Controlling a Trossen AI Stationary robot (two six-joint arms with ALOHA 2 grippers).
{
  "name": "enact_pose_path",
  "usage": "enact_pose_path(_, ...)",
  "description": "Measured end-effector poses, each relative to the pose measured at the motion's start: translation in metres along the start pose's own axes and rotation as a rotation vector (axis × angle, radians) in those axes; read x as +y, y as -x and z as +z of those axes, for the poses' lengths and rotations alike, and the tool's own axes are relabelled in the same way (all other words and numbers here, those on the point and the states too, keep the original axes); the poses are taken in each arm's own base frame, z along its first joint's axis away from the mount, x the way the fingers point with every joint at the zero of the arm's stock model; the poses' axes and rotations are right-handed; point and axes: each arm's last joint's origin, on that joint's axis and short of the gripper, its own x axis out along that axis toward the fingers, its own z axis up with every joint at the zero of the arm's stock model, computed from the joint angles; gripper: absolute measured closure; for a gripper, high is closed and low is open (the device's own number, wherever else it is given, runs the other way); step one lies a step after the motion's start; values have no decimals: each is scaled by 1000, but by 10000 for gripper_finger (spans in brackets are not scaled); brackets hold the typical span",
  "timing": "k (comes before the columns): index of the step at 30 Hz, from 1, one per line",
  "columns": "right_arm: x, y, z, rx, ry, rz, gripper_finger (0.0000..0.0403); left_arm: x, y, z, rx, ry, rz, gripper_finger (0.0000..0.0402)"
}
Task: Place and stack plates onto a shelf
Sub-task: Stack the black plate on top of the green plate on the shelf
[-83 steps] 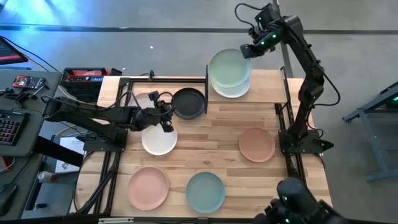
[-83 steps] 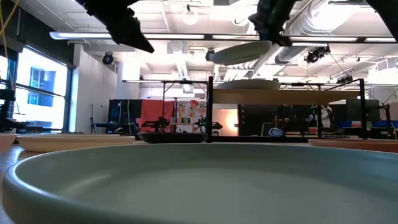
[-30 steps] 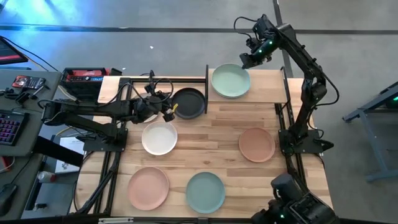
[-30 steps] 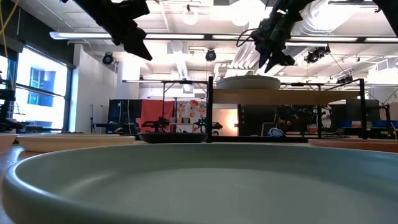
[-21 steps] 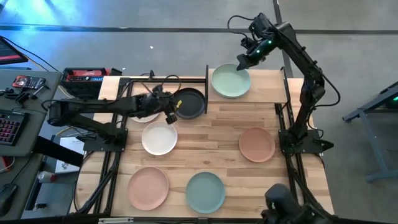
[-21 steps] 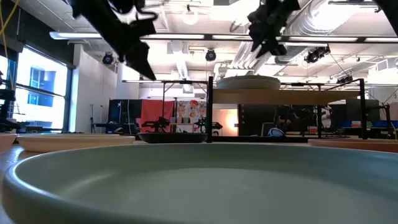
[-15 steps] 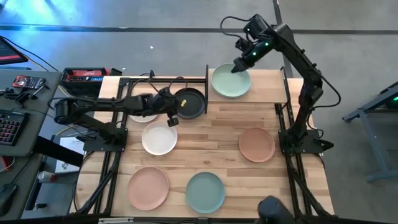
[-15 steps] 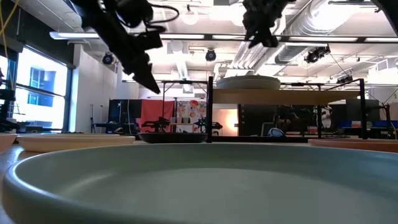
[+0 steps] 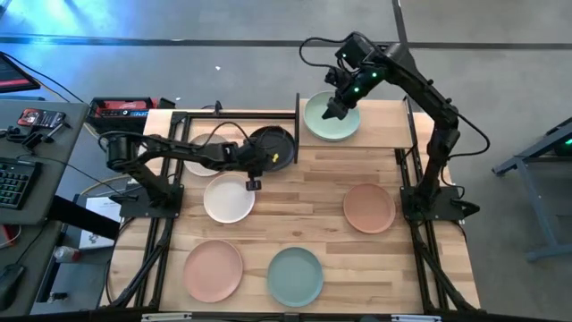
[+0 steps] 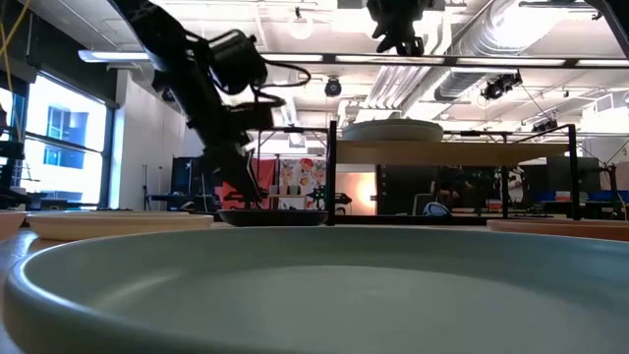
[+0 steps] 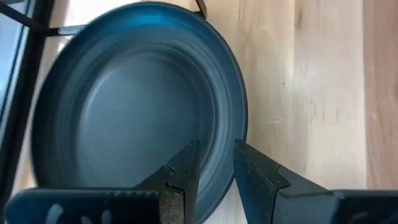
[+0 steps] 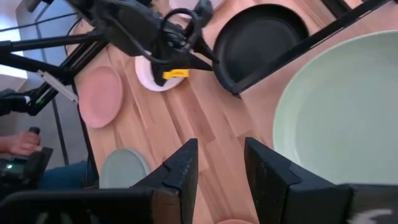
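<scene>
A black plate point(image 9: 271, 148) lies on the tabletop at the far side, just left of the shelf point(image 9: 386, 127). My left gripper point(image 11: 214, 167) is open and slants down over the plate's near rim point(image 11: 238, 118), one finger on each side of it. In the low view my left gripper point(image 10: 246, 197) reaches down to the plate point(image 10: 273, 217). A pale green plate point(image 9: 332, 121) tops a stack on the shelf board. My right gripper point(image 9: 332, 111) hangs open and empty above the stack's left part, well clear of it point(image 10: 398, 39). My left gripper straddles the black plate's near rim point(image 11: 231, 146), one finger inside the plate and one outside, slanting down from the table's left. Whether either finger touches the rim, I cannot tell. The plate lies flat on the table.
Other plates lie on the tabletop: white point(image 9: 229, 199), salmon point(image 9: 369, 207), pink point(image 9: 214, 269), grey-green point(image 9: 295, 275), and a pale one point(image 9: 201, 154) partly under my left arm. A black shelf post point(image 9: 297, 125) stands between the black plate and the shelf.
My left gripper has gone down and toward the table's right, tipping downward, and now stands at the black plate's near rim. My right gripper has risen and gone toward the table's left, from beyond the green plate to above it. The pale green plate, held up in my right gripper before, now rests on the stack; no other plate has moved.
</scene>
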Motion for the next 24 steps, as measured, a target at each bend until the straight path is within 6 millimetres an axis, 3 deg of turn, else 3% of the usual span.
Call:
enact_pose_path(18, 1, -2, -2, 17, 1, -72, 295, -2, -10, -4, 18, -87, -51, 316)
enact_pose_path(24, 1, -2, -2, 16, -8, -72, 295, -5, -23, -10, 66, -90, -68, 316)
